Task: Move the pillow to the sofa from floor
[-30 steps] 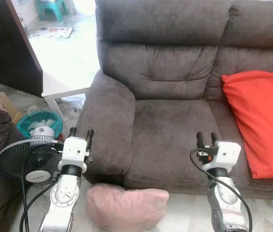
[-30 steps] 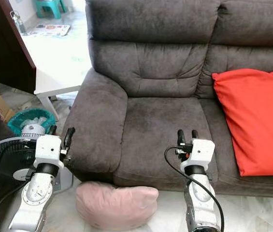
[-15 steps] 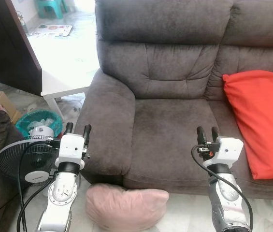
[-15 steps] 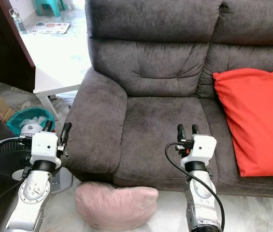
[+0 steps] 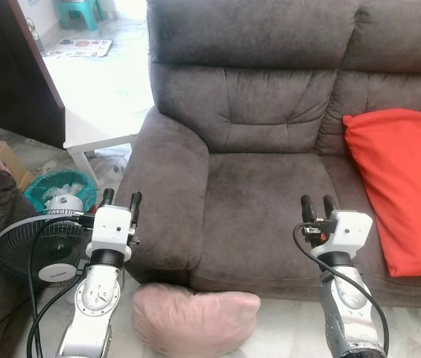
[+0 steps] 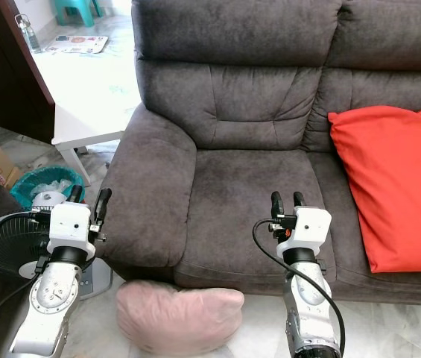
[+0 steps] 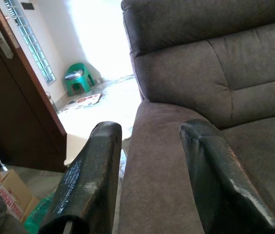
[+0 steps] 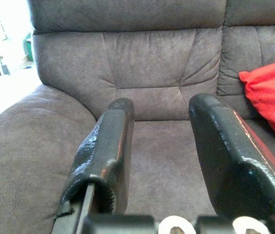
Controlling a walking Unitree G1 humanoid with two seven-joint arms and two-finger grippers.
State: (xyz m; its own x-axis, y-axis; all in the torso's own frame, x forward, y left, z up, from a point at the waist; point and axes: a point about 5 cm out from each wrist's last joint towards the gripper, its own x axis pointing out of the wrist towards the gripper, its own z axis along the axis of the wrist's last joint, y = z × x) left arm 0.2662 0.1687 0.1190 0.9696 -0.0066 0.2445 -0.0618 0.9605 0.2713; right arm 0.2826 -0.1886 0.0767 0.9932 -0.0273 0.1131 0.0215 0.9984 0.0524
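From the head camera, the pink pillow (image 5: 195, 319) lies on the floor against the grey sofa (image 5: 270, 186), below and between both grippers. The left gripper (image 5: 120, 201) hovers by the armrest, fingers parted, empty; a standing fan (image 5: 35, 250) sits just outside it. The right gripper (image 6: 287, 201) is raised over the seat front, open, holding nothing, red cushion (image 6: 393, 186) off to its outer side. Left wrist camera: beyond the spread fingers (image 7: 91, 175), a green stool (image 7: 78, 80). Right wrist camera: fingers (image 8: 109, 146) frame the backrest.
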